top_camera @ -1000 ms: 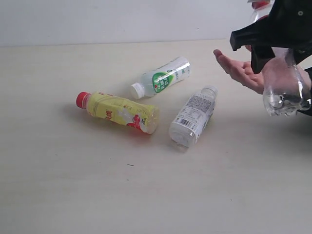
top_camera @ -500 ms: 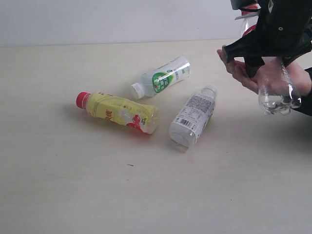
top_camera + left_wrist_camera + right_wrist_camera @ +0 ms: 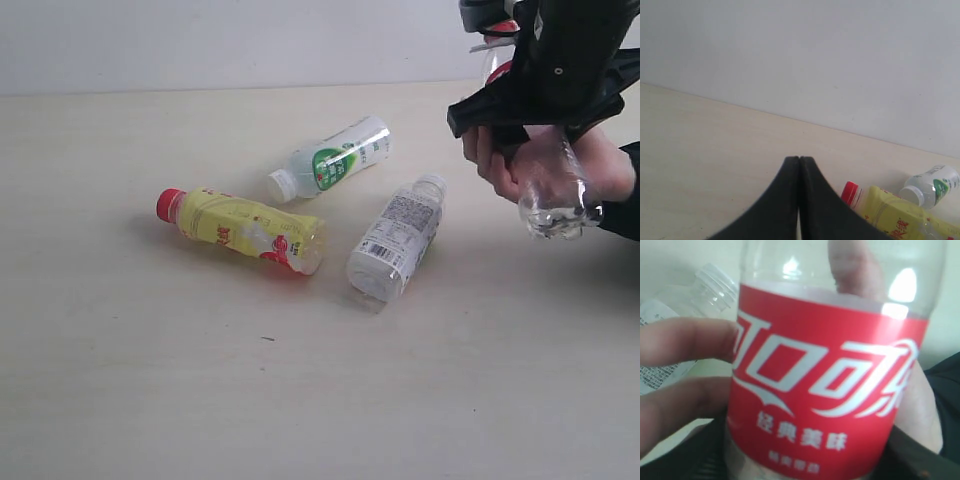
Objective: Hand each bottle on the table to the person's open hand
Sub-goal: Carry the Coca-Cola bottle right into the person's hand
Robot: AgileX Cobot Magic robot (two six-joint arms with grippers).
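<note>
Right gripper [image 3: 535, 105], black and wide-fingered, is clamped on the clear plastic bottle with the red label [image 3: 555, 190], gripping it around the upper body so that the clear base hangs tilted above the table at the right of the exterior view, a red cap showing at the top edge. In the right wrist view the red label with white lettering fills most of the picture, and the person's bare hand [image 3: 497, 160] is wrapped around the same bottle, 2 fingers [image 3: 685, 347] touching the label's edge and a thumb seen through the clear plastic above it. A dark sleeve [image 3: 625, 195] covers the wrist. Left gripper [image 3: 799, 160] has its 2 black fingertips pressed together, holding nothing, above the pale beige wood-grain table [image 3: 150, 380]. 3 bottles lie on their sides on that table: the white-labelled clear bottle [image 3: 395, 240] nearest the hand, the clear bottle with the green-white label and white cap [image 3: 330, 160] just beyond it, and the yellow-labelled bottle with the red cap [image 3: 245, 228] to their left, none touching another.
</note>
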